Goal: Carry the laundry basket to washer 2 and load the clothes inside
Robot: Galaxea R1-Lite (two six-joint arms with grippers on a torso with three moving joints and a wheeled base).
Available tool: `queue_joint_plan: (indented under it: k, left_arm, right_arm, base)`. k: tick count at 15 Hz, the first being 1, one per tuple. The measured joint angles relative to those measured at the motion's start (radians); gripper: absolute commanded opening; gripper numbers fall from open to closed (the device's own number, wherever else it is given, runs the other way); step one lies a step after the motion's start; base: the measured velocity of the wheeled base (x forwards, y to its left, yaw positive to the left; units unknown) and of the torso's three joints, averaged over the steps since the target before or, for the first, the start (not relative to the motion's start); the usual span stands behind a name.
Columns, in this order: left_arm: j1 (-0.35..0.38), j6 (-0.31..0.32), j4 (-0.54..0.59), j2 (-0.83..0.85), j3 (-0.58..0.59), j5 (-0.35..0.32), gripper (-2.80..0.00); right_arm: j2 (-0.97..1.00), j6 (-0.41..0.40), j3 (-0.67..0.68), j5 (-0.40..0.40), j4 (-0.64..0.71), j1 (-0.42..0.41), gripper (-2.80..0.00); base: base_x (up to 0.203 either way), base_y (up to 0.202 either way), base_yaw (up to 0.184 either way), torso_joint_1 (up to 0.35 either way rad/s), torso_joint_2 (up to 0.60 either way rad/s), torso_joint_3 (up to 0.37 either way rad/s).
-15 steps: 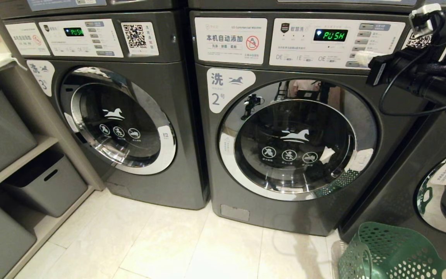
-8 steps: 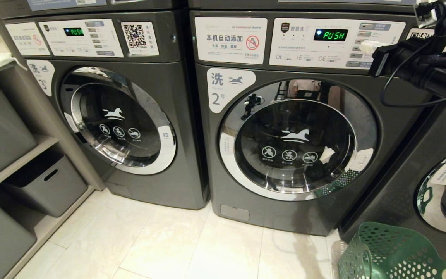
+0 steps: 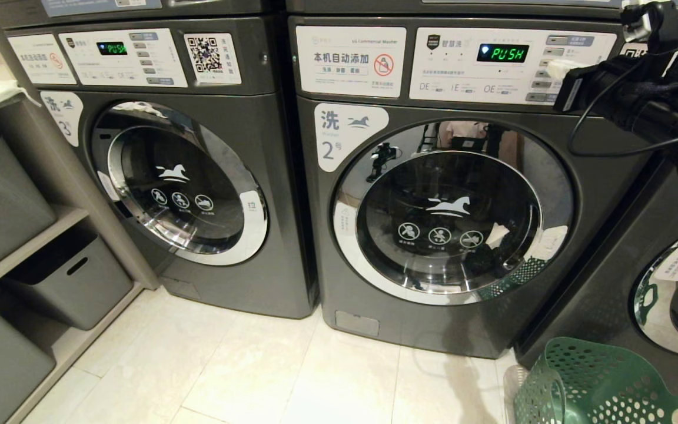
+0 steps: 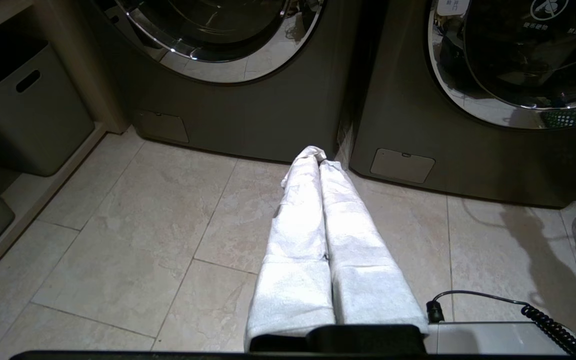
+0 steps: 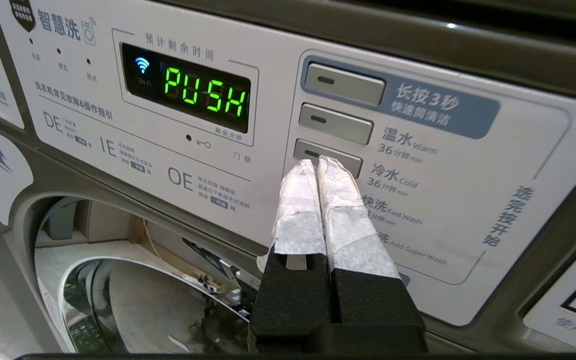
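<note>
Green "PUSH" display, washer 2; "36" by buttons

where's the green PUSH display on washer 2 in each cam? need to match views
Head: PUSH display at upper right of centre, on washer 2, just left of the right hand.
Left wrist: not in it; only the washers' lower fronts show.
Right wrist: PUSH display at upper left, beyond the shut fingertips.
Shared landmark: washer 2's chrome door rim.
</note>
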Motion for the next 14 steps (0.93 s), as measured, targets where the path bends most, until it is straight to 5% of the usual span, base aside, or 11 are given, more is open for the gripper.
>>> queue_joint_plan:
  k: [14]
  left_arm:
    - [0.0, 0.003, 0.0, 0.0, 0.0, 0.0, -2.8]
  right_arm:
    - [0.066, 0.001, -0.037, -0.12, -0.008, 0.053, -2.8]
  base:
    - [0.0, 0.0, 0.0, 0.0, 0.0, 0.0]
